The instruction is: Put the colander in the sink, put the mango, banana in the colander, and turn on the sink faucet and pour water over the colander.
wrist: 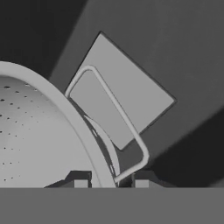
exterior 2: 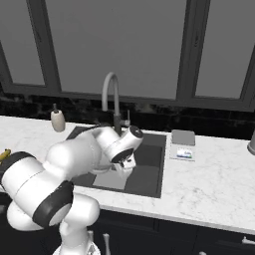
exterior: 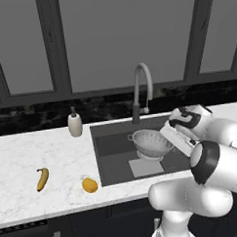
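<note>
The silver perforated colander point(exterior: 150, 141) sits low inside the dark sink point(exterior: 109, 140), over the lighter square on the sink bottom point(exterior: 142, 168). My gripper point(exterior: 165, 133) comes in from the right and is shut on the colander's right rim. In the hand view the colander rim point(wrist: 83, 127) runs between the two fingertips point(wrist: 80, 182), and its wire handle point(wrist: 114, 105) sticks out over the light square. I cannot tell whether the colander rests on the sink bottom. The banana point(exterior: 42, 178) and the mango point(exterior: 89, 184) lie on the white counter left of the sink. The faucet point(exterior: 141, 85) arches over the sink's back edge.
A beige soap dispenser point(exterior: 75, 123) stands at the sink's back left corner. On the counter right of the sink lie a grey square pad point(exterior 2: 183, 137) and a small flat item point(exterior 2: 182, 153). Dark windows run behind the counter.
</note>
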You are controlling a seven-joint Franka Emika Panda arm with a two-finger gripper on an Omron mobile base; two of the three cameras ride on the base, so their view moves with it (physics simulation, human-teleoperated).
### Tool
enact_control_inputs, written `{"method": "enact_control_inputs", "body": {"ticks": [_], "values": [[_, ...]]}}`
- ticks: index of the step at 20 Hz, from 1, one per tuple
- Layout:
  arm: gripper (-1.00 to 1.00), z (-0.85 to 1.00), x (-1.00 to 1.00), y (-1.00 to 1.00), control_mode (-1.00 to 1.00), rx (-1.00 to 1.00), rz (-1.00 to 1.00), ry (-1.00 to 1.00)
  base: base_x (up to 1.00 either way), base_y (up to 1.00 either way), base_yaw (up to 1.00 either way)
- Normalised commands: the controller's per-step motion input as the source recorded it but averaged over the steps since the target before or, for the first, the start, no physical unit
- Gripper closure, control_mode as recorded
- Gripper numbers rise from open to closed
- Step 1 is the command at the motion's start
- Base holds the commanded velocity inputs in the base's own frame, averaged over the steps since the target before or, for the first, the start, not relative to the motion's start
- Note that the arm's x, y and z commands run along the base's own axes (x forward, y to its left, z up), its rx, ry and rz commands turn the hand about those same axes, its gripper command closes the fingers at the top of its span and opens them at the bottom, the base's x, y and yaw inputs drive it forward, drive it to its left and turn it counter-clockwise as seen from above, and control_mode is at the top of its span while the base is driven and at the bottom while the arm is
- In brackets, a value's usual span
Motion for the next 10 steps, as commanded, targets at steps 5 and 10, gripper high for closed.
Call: {"method": "enact_control_inputs", "body": {"ticks": [5,10], "values": [[1.0,-0.49,0.33,0.0,-1.0,0.0,0.08,0.0,0.0,0.0,0.0],[1.0,-0.44,0.37,-0.01,-1.0,0.0,0.04,0.02,0.0,0.0,0.0]]}}
